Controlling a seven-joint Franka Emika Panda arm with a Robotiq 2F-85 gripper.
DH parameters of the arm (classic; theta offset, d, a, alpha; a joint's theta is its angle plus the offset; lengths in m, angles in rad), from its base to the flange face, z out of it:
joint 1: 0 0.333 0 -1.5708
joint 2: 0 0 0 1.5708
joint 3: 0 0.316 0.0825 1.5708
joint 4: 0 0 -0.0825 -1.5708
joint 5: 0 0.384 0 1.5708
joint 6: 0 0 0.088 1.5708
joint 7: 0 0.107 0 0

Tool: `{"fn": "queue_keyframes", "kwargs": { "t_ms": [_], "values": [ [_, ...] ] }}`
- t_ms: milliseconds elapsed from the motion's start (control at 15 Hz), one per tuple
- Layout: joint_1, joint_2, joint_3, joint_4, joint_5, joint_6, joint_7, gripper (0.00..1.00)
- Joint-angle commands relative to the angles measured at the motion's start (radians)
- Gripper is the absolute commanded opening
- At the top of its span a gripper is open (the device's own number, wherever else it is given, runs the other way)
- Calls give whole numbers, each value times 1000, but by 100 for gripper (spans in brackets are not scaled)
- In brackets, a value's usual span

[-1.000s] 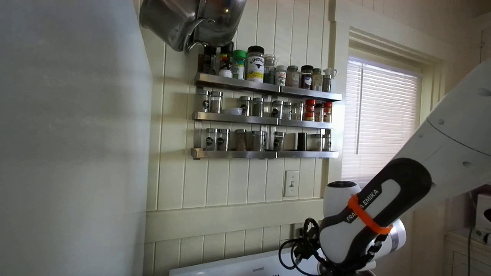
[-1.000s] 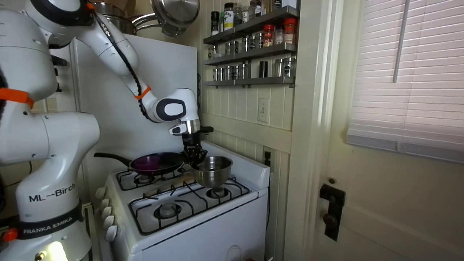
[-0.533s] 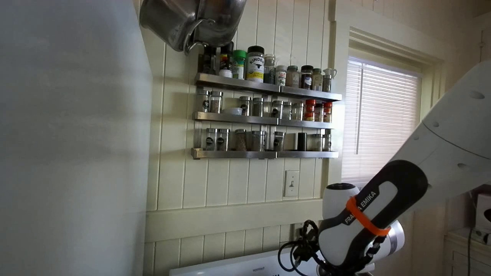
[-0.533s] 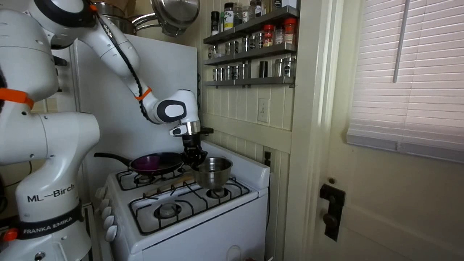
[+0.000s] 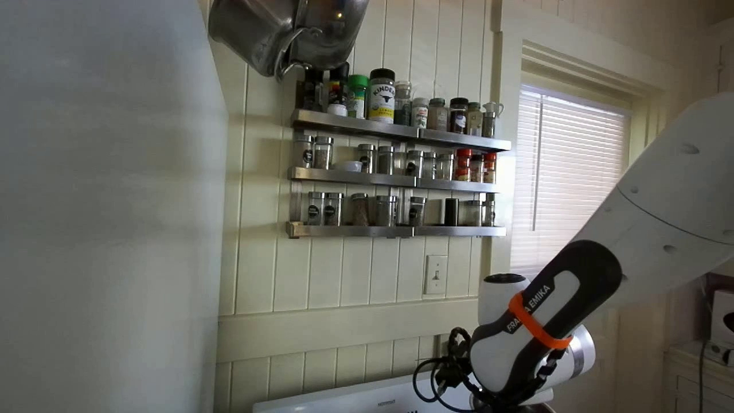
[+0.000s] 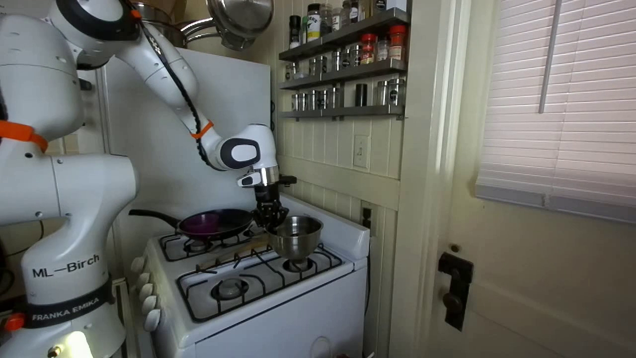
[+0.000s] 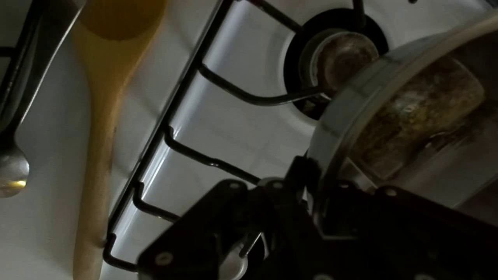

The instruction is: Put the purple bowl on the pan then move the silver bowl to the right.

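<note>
Well above the boxy white gas stove (image 6: 278, 315), the white jointed robot arm (image 6: 159, 79) made its high bend, and from there its forearm, ringed by an orange strap (image 6: 201, 131), sloped down toward the stove's back panel (image 6: 338, 233). The wrist was bent so that the black two-fingered gripper (image 7: 323, 184) hung almost vertical over the rear of the stove, fingertips lowest. In the wrist view its jaws stood nearly together, pinching the thin rim of the round silver metal bowl (image 6: 295, 244). That bowl was over the stove's rear burner (image 6: 298, 266); whether its base touched the black grate (image 7: 266, 102) could not be told. Toward the stove's opposite end, the rounded purple bowl (image 6: 201, 223) lay inside the round black frying pan (image 6: 236, 219), whose long handle pointed toward the stove's front, where the white knobs (image 6: 152, 319) were. On the stove's white top lay a light-brown wooden spoon (image 7: 102, 112), with a shiny metal utensil (image 7: 14, 169), partly in view, beside it.
</note>
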Motion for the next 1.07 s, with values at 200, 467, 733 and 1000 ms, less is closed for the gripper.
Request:
{"fn": "queue_keyframes", "kwargs": {
  "t_ms": [200,467,733,1000],
  "values": [
    [-149,1,138,55,12,-8,-41,2],
    [-226,10,220,75,23,-10,-54,2],
    [-293,13,284,94,30,-11,-68,38],
    [-338,15,326,114,30,-8,-64,69]
  ]
}}
